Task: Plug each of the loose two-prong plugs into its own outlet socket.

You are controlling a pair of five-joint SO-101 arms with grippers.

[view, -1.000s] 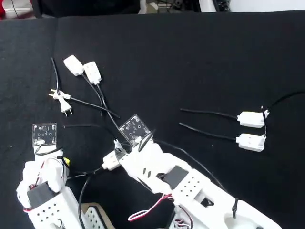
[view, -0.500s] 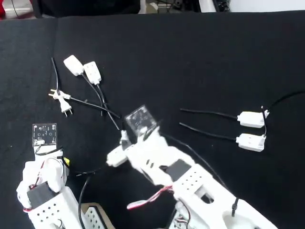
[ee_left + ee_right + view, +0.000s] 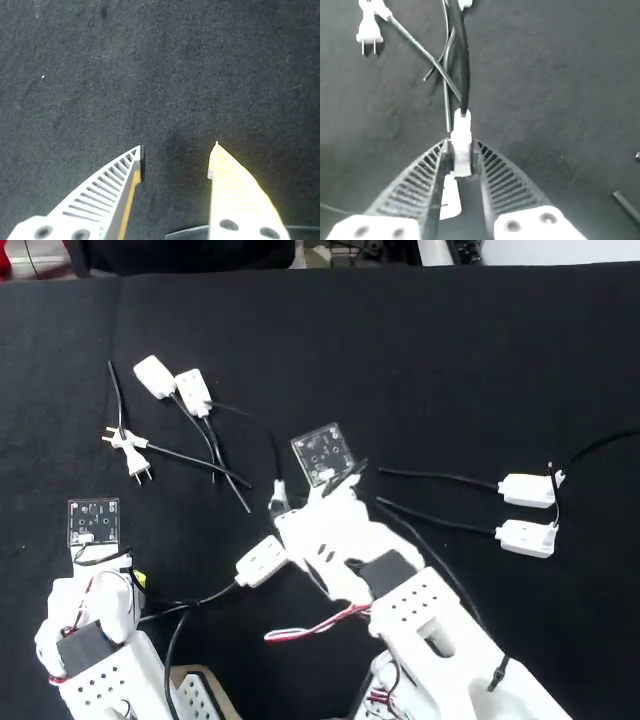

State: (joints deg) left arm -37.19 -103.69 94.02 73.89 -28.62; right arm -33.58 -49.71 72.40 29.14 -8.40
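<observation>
Black table (image 3: 450,360) under white plugs (image 3: 128,448) and sockets (image 3: 262,560) (room clutter (image 3: 340,252) beyond)

On the counter (image 3: 450,360), centre, the right claw (image 3: 462,150) grips a plug (image 3: 461,131); a socket (image 3: 261,560) lies just before it, seemingly apart; a loose plug (image 3: 128,448) far left.

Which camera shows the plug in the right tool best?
The right wrist view: the plug sits close up, pinched in the right tool. The high view has it small at that tool's tip. The left wrist view faces black cloth.
</observation>
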